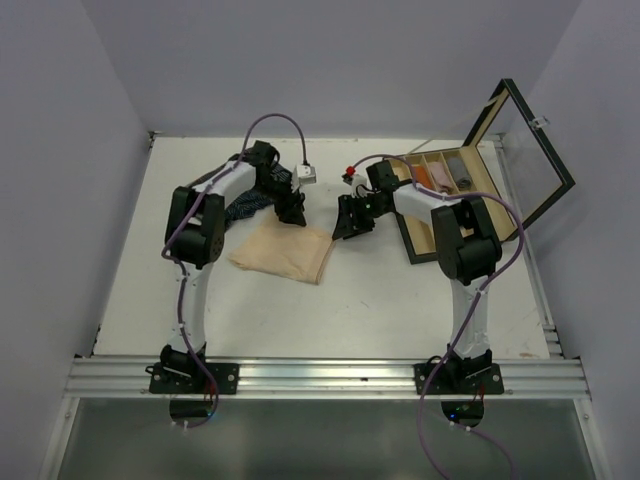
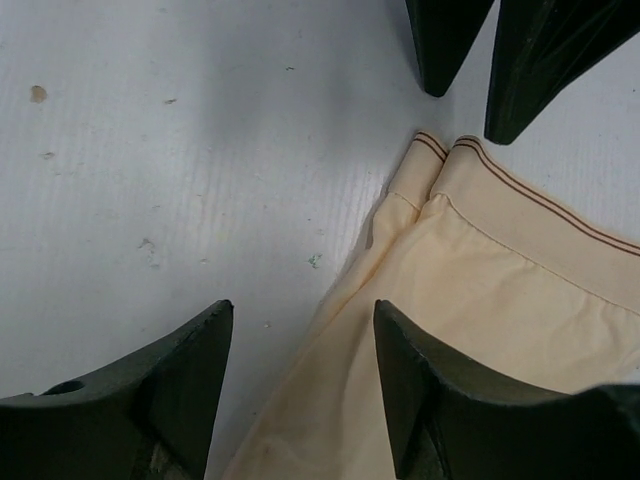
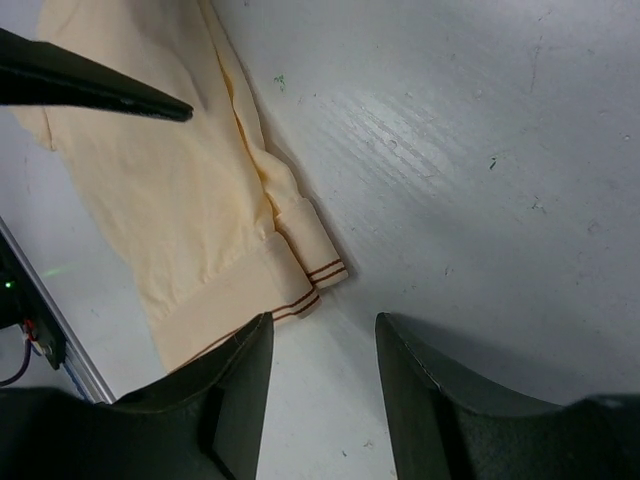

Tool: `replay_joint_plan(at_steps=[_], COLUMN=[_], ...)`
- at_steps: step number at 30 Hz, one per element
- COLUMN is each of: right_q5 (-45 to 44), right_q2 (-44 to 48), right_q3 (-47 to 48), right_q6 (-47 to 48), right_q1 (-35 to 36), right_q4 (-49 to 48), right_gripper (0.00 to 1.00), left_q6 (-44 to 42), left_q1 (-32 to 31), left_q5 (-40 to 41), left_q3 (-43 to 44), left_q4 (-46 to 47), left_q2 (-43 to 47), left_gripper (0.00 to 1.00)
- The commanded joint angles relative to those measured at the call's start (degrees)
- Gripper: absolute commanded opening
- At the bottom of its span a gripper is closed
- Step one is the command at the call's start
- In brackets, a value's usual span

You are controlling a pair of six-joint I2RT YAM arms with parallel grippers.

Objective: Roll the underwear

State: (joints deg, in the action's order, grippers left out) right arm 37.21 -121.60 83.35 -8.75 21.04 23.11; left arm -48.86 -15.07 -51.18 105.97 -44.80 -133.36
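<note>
- You have the plain beige cloth underwear (image 1: 283, 252) lying flat and unrolled on the white bench (image 1: 380, 300), between the two arms.
- Your left jaws are spread and pinch nothing. In the left wrist view, one fingertip (image 2: 410, 360) sits over the beige cloth's side edge and the other fingertip (image 2: 195, 360) is over bare bench.
- Your right jaws are also spread and empty. They are over bare bench just beside the waistband corner (image 3: 318, 278), which has two thin brown stripes.
- The two sets of jaws face each other closely across that corner, at the garment's far right end.
- A navy cloth garment (image 1: 243, 208) lies partly hidden under your left arm (image 1: 200, 225), just beyond the beige one's far edge.
- The compartmented wooden box (image 1: 445, 152) stands at the right, its glass lid (image 1: 530, 150) raised.
</note>
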Motion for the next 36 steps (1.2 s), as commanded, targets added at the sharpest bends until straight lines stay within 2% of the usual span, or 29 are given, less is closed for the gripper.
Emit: replay_joint_plan(at_steps=[1, 3, 8, 14, 19, 28, 29, 32, 36], right_q5=[0.4, 0.7, 1.4, 1.9, 2.7, 3.0, 3.1, 3.7, 5.1], right_q2=[-1.1, -1.2, -1.9, -2.3, -2.8, -3.5, -3.8, -4.2, -3.6], right_q3=[2.0, 2.2, 3.5, 3.6, 3.6, 3.0, 3.0, 2.8, 0.8], right_q6=[0.5, 0.6, 0.1, -0.8, -1.3, 0.1, 0.2, -0.2, -2.2], right_q1=[0.1, 0.0, -0.1, -1.1, -1.4, -1.8, -1.8, -2.1, -2.1], right_q4=[0.7, 0.8, 1.4, 0.6, 0.2, -0.2, -0.1, -1.0, -5.3], right_gripper=[0.50, 0.50, 0.51, 0.52, 0.52, 0.56, 0.56, 0.56, 0.59], left_q6=[-3.2, -3.4, -7.9, -14.3, -14.4, -14.9, -15.2, -16.4, -16.7], left_q1=[-1.0, -1.2, -2.2, -4.7, -5.8, -5.9, -5.9, -5.9, -5.9], left_q5=[-1.4, -1.3, -1.1, 0.7, 2.0, 2.0, 1.9, 1.3, 0.8], left_q3=[-3.1, -3.7, -0.8, -0.2, -0.1, 2.3, 2.0, 1.8, -0.1], left_q4=[2.1, 3.6, -0.6, -6.3, -6.4, -7.9, -8.2, -9.1, -7.8], left_q2=[2.2, 2.3, 0.8, 0.4, -0.1, -1.4, -1.2, -0.6, 1.9], left_gripper=[0.63, 0.63, 0.62, 0.53, 0.47, 0.26, 0.20, 0.11, 0.05])
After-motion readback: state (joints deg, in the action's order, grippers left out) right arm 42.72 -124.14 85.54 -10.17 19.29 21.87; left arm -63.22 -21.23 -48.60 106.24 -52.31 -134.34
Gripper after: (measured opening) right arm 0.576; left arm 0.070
